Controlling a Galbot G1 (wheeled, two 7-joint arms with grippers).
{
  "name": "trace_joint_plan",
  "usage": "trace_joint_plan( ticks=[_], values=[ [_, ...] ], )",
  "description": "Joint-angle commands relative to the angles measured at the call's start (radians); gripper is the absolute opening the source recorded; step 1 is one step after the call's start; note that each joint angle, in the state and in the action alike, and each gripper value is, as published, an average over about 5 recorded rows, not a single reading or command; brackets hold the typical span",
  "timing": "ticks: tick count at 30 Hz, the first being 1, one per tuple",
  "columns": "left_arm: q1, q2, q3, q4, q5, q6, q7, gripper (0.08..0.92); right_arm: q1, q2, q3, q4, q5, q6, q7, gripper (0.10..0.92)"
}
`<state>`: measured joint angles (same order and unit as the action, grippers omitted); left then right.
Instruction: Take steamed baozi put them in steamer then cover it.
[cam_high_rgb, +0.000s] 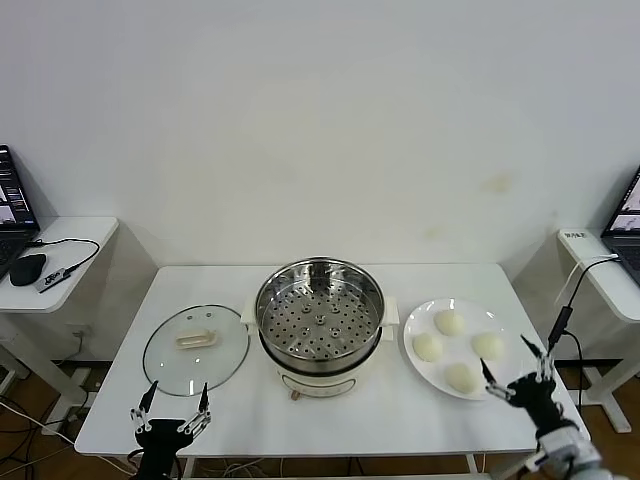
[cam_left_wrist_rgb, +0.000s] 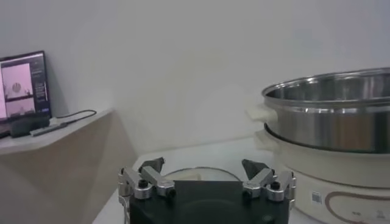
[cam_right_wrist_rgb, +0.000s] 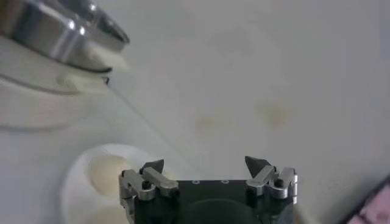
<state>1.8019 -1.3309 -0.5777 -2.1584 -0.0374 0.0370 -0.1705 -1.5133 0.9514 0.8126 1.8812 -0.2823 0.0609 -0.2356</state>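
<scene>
**Steel steamer stood uncovered, four baozi waiting on the plate**

Stainless steel marked the centre of the white counter: the steamer sat there on its cream base, its perforated tray bare and open to the head camera. At its 9 o'clock the cover lay flat on the counter, glass down, cream handle up, just beside the pot. At its 3 o'clock a white plate carried the four steamed baozi, each apart from its neighbours.

The left gripper hovered at the counter's near edge, at 6 o'clock from the cover, its fingers spread wide and holding nothing. The right gripper hung at the plate's 4 o'clock, fingers likewise apart and empty.

The left wrist view gave what the head view could not: the steamer's side profile, its rim and cream handle lug above the base, with the cover's rim low beyond the gripper's spread tips. It showed no baozi. The right wrist view caught buns on the plate beside its left finger, with a slice of the steamer's steel rim beyond, but not the cover.
</scene>
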Motion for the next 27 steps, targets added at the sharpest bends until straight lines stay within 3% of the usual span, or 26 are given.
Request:
trace_joint_plan(
  ticks=[1, 7, 13, 19, 27],
  values=[
    [-0.017, 0.001, 0.000, -0.018, 0.031, 0.089, -0.005, 0.823, 0.226, -0.309, -0.044, -0.142, -0.096, -0.057, -0.230, 0.823],
    [-0.019, -0.012, 0.003, -0.025, 0.088, 0.105, -0.009, 0.823, 0.429, -0.479, -0.232, -0.266, -0.042, -0.094, -0.416, 0.823],
    [-0.010, -0.023, 0.000, -0.035, 0.103, 0.105, -0.009, 0.823, 0.794, -0.526, -0.616, -0.444, -0.029, -0.053, -0.575, 0.823],
    [-0.003, -0.031, -0.004, -0.044, 0.116, 0.105, -0.014, 0.823, 1.172, -0.465, -1.028, -0.596, -0.012, 0.021, -0.684, 0.823],
    [0.001, -0.039, -0.015, -0.040, 0.120, 0.106, -0.019, 0.823, 1.454, -0.288, -1.342, -0.776, 0.024, 0.025, -0.804, 0.823]
  ],
)
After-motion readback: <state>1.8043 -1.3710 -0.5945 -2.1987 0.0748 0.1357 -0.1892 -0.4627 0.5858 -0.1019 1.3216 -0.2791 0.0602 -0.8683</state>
